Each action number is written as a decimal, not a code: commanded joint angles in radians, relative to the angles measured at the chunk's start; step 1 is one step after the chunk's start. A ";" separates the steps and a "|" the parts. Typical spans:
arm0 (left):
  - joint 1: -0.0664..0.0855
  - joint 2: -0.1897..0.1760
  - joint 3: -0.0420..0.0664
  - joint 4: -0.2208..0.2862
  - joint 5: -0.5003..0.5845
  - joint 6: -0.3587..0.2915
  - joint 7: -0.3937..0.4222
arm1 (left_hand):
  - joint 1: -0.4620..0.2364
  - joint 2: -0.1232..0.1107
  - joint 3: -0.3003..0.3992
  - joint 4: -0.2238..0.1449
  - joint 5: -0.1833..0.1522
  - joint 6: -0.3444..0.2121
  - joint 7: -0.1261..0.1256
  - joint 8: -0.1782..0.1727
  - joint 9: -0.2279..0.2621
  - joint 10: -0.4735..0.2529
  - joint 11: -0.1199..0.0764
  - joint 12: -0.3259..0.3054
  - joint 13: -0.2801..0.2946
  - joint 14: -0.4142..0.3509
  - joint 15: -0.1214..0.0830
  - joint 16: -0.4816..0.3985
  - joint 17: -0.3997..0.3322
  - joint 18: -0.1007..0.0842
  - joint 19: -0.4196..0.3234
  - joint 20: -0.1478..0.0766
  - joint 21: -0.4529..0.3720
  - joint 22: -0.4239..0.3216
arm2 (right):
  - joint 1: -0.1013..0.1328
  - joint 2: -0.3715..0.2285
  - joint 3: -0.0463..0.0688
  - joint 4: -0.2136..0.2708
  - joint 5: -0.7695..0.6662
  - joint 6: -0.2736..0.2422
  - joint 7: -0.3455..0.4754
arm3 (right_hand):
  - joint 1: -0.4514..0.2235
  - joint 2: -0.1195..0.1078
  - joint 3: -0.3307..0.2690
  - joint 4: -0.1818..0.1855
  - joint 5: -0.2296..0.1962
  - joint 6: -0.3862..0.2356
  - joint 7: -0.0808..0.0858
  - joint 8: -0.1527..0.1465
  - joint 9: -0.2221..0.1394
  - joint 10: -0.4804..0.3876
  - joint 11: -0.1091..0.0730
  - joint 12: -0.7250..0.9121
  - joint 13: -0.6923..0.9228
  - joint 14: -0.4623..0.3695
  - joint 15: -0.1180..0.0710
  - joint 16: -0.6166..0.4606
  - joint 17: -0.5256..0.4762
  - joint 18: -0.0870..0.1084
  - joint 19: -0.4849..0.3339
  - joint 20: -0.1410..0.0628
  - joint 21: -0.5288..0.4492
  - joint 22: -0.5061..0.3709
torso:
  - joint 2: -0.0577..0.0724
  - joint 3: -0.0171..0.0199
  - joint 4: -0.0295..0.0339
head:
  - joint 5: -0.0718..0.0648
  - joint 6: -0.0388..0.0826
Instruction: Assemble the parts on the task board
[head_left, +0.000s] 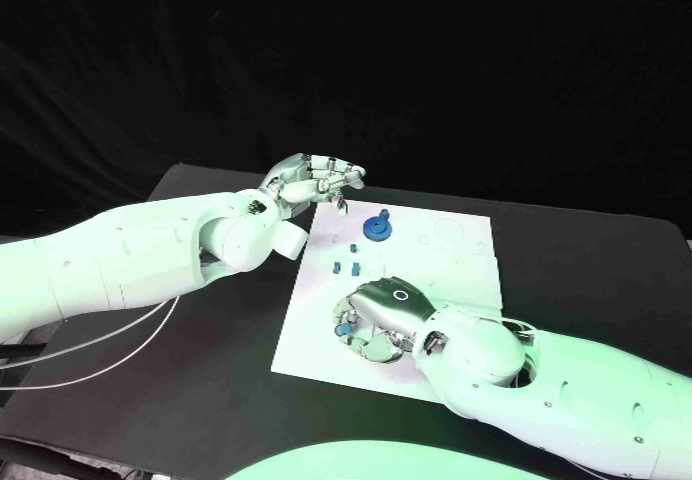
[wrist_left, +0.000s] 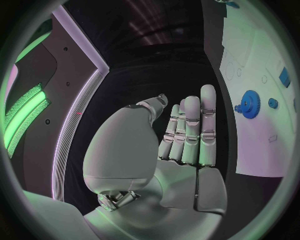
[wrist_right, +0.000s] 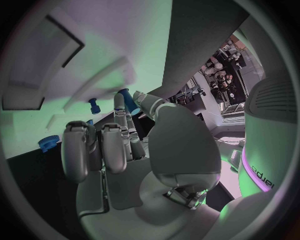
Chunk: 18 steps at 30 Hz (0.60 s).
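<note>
Nearest the robot, the right hand (head_left: 387, 318) lies over the near left part of the flat white rectangular task board (head_left: 462, 270) on the black counter (head_left: 606, 270); its fingers (wrist_right: 119, 125) curl down and, in the right wrist view, pinch a small blue cylindrical peg (wrist_right: 129, 99) between thumb and a fingertip. Another small blue stud (wrist_right: 94, 105) stands on the board just beside it. Further along the board lie two little blue parts (head_left: 346, 267), then a round blue toothed gear (head_left: 378, 228) near the far left edge. Beyond it, the left hand (head_left: 310, 183) hovers over the board's far left corner, fingers (wrist_left: 190, 125) straight, close together, holding nothing.
</note>
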<state>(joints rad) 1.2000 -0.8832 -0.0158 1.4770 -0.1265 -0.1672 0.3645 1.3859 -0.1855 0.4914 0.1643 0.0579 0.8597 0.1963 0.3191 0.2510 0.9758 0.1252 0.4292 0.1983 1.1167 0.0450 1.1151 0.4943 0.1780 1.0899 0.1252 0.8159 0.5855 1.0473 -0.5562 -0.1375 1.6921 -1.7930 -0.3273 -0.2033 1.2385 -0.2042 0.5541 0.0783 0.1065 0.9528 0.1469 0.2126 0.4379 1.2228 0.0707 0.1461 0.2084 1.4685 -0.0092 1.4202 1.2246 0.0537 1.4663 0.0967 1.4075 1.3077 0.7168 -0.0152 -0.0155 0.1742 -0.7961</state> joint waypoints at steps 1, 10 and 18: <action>0.000 0.001 0.001 0.002 0.005 0.018 0.002 | -0.008 -0.001 0.003 0.000 -0.002 -0.005 -0.002 0.000 0.001 -0.008 -0.003 0.003 0.001 -0.010 0.000 0.003 -0.001 0.007 0.003 0.006 -0.004 -0.001 | -0.001 0.000 0.000 0.000 -0.011 -0.002 -0.005 | -0.005 0.000 -0.007 0.002 -0.006 -0.016 -0.001 -0.011 -0.004 -0.001 0.004 -0.005 0.003 0.035 0.006 -0.001 -0.001 -0.016 0.024 0.005 -0.006 0.200 | 0.000 0.0004 0.0007 | -0.001 0.001; 0.000 0.000 0.001 0.002 0.005 0.022 0.000 | -0.009 -0.001 0.003 0.001 -0.003 -0.006 -0.002 0.001 0.001 -0.009 -0.002 0.004 0.001 -0.010 0.000 0.003 -0.001 0.007 0.003 0.006 -0.004 -0.001 | -0.001 -0.001 0.000 0.004 -0.001 -0.036 0.003 | 0.002 -0.009 -0.015 0.010 -0.007 -0.108 -0.008 -0.072 -0.026 0.002 -0.011 -0.010 0.017 0.035 -0.005 -0.001 -0.003 -0.016 0.026 -0.003 -0.005 0.202 | 0.000 0.0008 0.0000 | -0.001 0.000; 0.000 -0.001 0.001 0.001 0.005 0.022 -0.001 | -0.009 -0.001 0.003 0.001 -0.003 -0.006 -0.002 0.001 0.001 -0.009 -0.002 0.004 0.001 -0.010 0.000 0.003 -0.001 0.007 0.003 0.006 -0.004 -0.001 | -0.001 -0.005 0.000 0.011 0.011 -0.055 0.012 | 0.006 -0.008 -0.017 0.011 -0.006 -0.109 -0.008 -0.074 -0.028 0.012 -0.014 -0.006 0.022 0.035 -0.007 -0.001 -0.003 -0.017 0.027 -0.006 -0.003 0.203 | 0.001 0.0010 -0.0005 | -0.001 -0.001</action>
<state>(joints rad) 1.1999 -0.8846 -0.0159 1.4768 -0.1264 -0.1632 0.3600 1.3859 -0.1855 0.4914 0.1643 0.0579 0.8597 0.1962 0.3191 0.2508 0.9722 0.1216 0.4292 0.1981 1.1167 0.0450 1.1151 0.4942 0.1780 1.0899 0.1252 0.8159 0.5855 1.0473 -0.5610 -0.1376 1.7005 -1.7866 -0.3627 -0.2009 1.2386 -0.2043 0.5431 0.0894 0.1026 0.8449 0.1374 0.1426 0.4112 1.2322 0.0613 0.1422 0.2295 1.4684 -0.0092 1.4202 1.2227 0.0537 1.4663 0.0967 1.4075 1.3075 0.7168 -0.0142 -0.0156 0.1734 -0.7966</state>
